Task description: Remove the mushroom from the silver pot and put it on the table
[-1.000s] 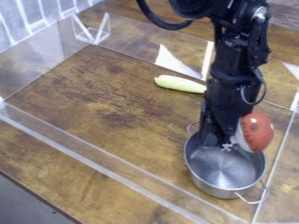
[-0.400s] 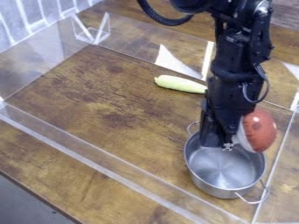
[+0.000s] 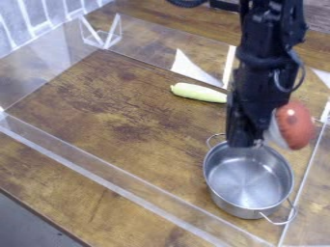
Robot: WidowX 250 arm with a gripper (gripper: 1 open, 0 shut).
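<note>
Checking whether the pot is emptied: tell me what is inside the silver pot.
The silver pot shows only its bare shiny floor. The mushroom is out, held up at the gripper. The black arm covers part of the far rim.

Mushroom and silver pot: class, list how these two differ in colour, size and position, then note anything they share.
Colour: the mushroom is red-brown and matt; the pot is shiny steel.
Size: the mushroom is much smaller than the pot, well under its width.
Position: the mushroom is up in the air beside the arm; the pot stands on the table, with nothing visible inside.
Shared: both look rounded.
</note>
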